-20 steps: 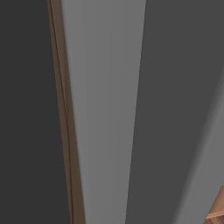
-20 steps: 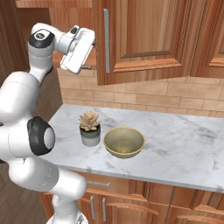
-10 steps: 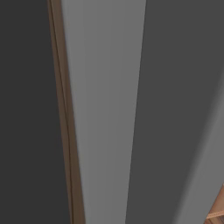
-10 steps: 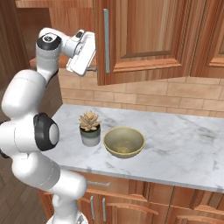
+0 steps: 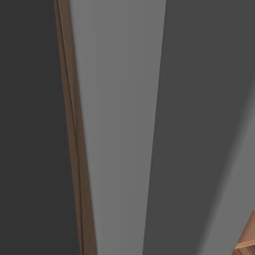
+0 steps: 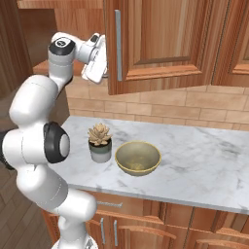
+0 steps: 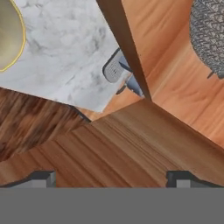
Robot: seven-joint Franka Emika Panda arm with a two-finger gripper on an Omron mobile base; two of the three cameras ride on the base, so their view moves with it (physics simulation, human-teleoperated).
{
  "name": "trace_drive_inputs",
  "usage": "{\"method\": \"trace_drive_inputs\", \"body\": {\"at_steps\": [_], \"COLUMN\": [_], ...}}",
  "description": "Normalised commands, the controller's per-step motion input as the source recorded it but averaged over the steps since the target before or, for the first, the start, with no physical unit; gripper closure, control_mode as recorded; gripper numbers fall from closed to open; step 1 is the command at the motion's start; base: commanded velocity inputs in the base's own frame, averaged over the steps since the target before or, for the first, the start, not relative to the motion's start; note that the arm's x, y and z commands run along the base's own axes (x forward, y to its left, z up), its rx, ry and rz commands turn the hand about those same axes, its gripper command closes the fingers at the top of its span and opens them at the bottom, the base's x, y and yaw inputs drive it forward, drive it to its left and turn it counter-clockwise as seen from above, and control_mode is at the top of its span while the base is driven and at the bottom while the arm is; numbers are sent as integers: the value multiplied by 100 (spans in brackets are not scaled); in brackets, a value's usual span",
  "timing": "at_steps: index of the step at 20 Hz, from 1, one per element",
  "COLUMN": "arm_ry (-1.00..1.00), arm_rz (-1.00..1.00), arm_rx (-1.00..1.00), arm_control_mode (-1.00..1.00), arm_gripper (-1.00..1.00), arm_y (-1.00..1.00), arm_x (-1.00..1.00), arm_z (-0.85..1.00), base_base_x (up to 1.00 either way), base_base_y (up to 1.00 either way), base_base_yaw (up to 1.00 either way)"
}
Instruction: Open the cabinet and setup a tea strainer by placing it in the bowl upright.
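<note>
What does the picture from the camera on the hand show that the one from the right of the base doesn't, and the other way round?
Hand view alone: a mesh tea strainer on the wooden cabinet shelf, and the open jaws' two dark fingertips.
Right base view alone: the white arm reaching up beside the cabinet door with its long handle, and a small potted succulent.
Both: the yellow-rimmed bowl on the marble counter.

The cabinet door [image 6: 160, 44] is glossy reddish wood. The counter [image 6: 204, 165] is smooth marble, the bowl [image 6: 138, 158] glazed. The strainer [image 7: 209, 35] is metal mesh.
</note>
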Motion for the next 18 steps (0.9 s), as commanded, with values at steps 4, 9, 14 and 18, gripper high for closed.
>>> {"method": "trace_drive_inputs", "body": {"at_steps": [4, 9, 14, 18], "arm_ry": [-6, -20, -34, -35], "arm_rz": [-12, -21, -27, -28], "arm_rx": [-2, -1, 0, 0], "arm_control_mode": [-100, -100, -100, -100], "arm_gripper": [-100, -100, -100, -100], "arm_y": [-43, -57, -74, -88], "arm_x": [0, -38, -79, -78], "arm_z": [0, 0, 3, 2], "base_base_x": [0, 0, 0, 0], "base_base_y": [0, 0, 0, 0], "base_base_yaw": [0, 0, 0, 0]}}
